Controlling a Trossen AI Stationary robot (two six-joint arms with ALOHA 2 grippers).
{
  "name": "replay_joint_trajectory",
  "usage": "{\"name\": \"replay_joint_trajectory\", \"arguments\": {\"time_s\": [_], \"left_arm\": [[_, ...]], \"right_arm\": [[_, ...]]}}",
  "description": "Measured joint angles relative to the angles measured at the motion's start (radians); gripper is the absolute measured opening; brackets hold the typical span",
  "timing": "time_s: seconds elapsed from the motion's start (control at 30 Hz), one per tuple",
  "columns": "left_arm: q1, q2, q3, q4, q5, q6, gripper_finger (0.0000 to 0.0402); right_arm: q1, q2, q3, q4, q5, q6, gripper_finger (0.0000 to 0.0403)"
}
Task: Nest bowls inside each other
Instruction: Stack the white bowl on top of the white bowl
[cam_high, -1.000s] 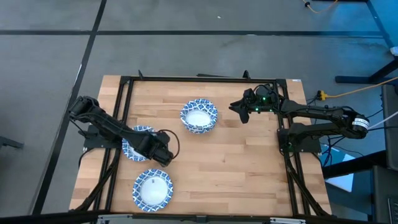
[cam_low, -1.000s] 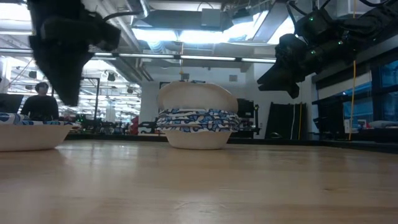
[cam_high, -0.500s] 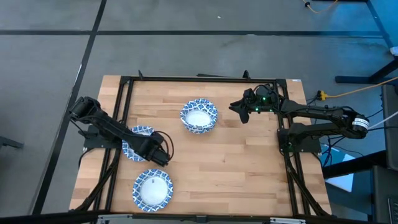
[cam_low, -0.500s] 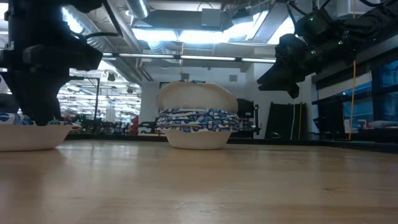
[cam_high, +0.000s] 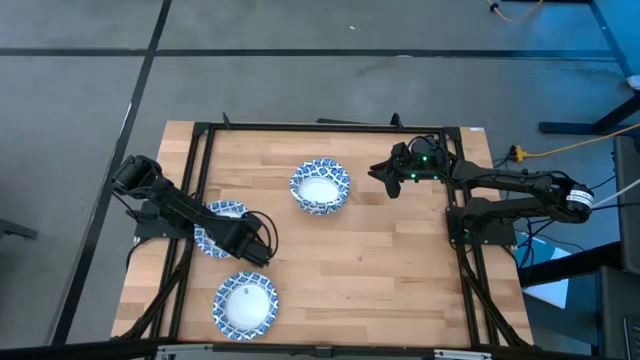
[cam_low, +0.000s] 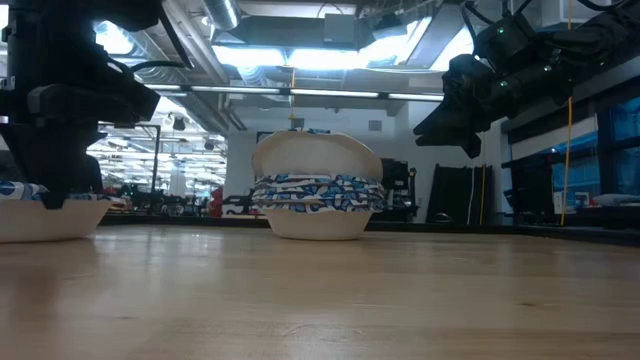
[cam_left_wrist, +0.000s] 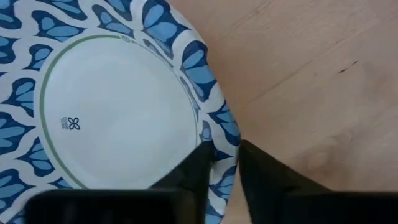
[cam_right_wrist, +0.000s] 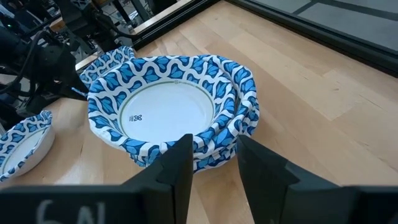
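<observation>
Three lots of blue-and-white patterned bowls are on the wooden table. A stack of bowls (cam_high: 320, 186) (cam_low: 318, 205) (cam_right_wrist: 171, 118) stands at the middle far side. A single bowl (cam_high: 245, 303) rests on its base at the near left. Another bowl (cam_high: 218, 228) (cam_low: 40, 215) (cam_left_wrist: 112, 118) sits at the left under my left gripper (cam_high: 257, 250) (cam_left_wrist: 225, 163), which points down and is shut on it. My right gripper (cam_high: 383, 172) (cam_right_wrist: 211, 165) hangs above the table to the right of the stack, open, with nothing between its fingers. My left gripper pinches the bowl's patterned rim (cam_left_wrist: 224, 146) on the side toward the table's right and near edges. One finger (cam_left_wrist: 198, 171) is inside the bowl and the other (cam_left_wrist: 264, 177) outside. The fingers come from above, pointing down. The bowl rests on the table.
A black metal frame (cam_high: 330, 127) runs around the tabletop. Bare wood (cam_high: 380, 270) spreads over the table's near right half. Beyond the far edge, the low view shows a room.
My left gripper has sunk toward the left bowl, shifting slightly toward the table's left edge and rolling a little. Its fingers have closed on the bowl's rim. The bowl has stayed where it was.
</observation>
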Motion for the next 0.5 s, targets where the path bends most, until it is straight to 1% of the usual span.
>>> {"name": "replay_joint_trajectory", "arguments": {"time_s": [0.1,0.17,0.3,0.4,0.5], "left_arm": [[0.0,0.0,0.0,-0.002,0.0,0.006,0.0027],[0.002,0.0,0.0,-0.006,0.0,0.024,0.001],[0.021,-0.001,0.0,-0.039,-0.004,0.032,0.0005],[0.038,-0.001,0.025,-0.083,-0.044,0.059,0.0003],[0.07,-0.004,0.076,-0.157,-0.096,0.103,0.0002]], "right_arm": [[0.0,0.0,0.0,0.0,0.0,-0.001,0.0126],[0.0,0.0,0.0,0.0,0.0,-0.008,0.0126],[0.0,0.0,0.0,0.0,0.0,-0.024,0.0126],[0.0,0.0,0.0,0.0,0.0,-0.025,0.0126],[0.0,0.0,0.0,0.0,0.0,-0.026,0.0126]]}}
